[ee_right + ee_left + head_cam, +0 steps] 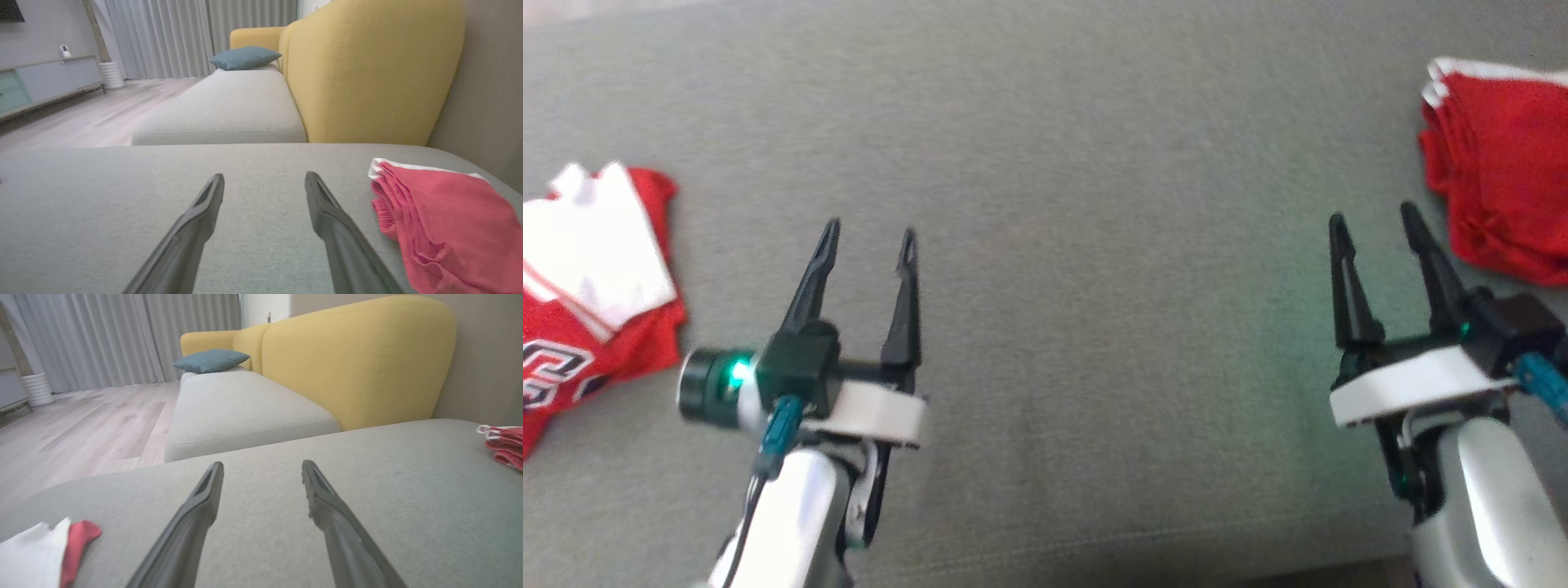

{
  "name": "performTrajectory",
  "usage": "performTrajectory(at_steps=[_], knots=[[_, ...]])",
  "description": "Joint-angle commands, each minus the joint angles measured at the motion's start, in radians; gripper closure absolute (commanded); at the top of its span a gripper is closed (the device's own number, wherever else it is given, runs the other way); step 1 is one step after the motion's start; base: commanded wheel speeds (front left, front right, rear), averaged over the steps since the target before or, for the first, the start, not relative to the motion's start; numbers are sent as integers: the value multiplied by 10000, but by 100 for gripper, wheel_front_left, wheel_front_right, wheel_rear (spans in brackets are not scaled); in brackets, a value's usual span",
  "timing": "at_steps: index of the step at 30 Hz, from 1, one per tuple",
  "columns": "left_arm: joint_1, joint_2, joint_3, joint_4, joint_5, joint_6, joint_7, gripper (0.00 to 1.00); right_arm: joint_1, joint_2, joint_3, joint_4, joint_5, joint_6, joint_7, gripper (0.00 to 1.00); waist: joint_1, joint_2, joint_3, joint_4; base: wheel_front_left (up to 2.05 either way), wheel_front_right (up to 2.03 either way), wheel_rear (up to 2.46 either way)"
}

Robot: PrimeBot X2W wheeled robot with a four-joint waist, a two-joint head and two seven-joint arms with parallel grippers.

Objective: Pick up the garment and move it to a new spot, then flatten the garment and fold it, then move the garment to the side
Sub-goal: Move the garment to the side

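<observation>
At far left a crumpled red and white jersey (596, 302) bears white, dark-edged letters, cut off and unreadable. Near it the left hand (870, 229) hangs over the seat (1094, 163), fingers spread wide, holding nothing. The seat is grey, finely woven cloth; beyond it the wrist views show a pale wood floor (81, 424), pleated grey curtains (102, 335), a teal pillow (211, 360) and a padded yellow backrest (359, 359). The right hand (1374, 214) is wide and empty too, just beside the garment (1503, 163), folded red knit with white trim, at the seat's far right.
</observation>
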Motion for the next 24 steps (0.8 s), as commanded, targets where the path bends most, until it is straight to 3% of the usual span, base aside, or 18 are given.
performTrajectory(at_steps=[1, 10, 24], knots=[[-117, 187, 382, -288, -41, 89, -51, 0, -33, 6, 186, -413, 76, 37, 43, 0, 0, -1, -436, 448, 0, 0, 0], [1006, 432, 936, -291, -374, 386, -51, 0, 1223, 362, 67, -1414, 192, 37, 645, 0, 0, -1, -1250, 1063, 0, 0, 0], [2156, 710, 924, -301, -668, 382, 151, 0, 2743, 499, 49, -2177, 382, 37, 1206, 0, 0, -1, -2257, 833, 0, 0, 0]])
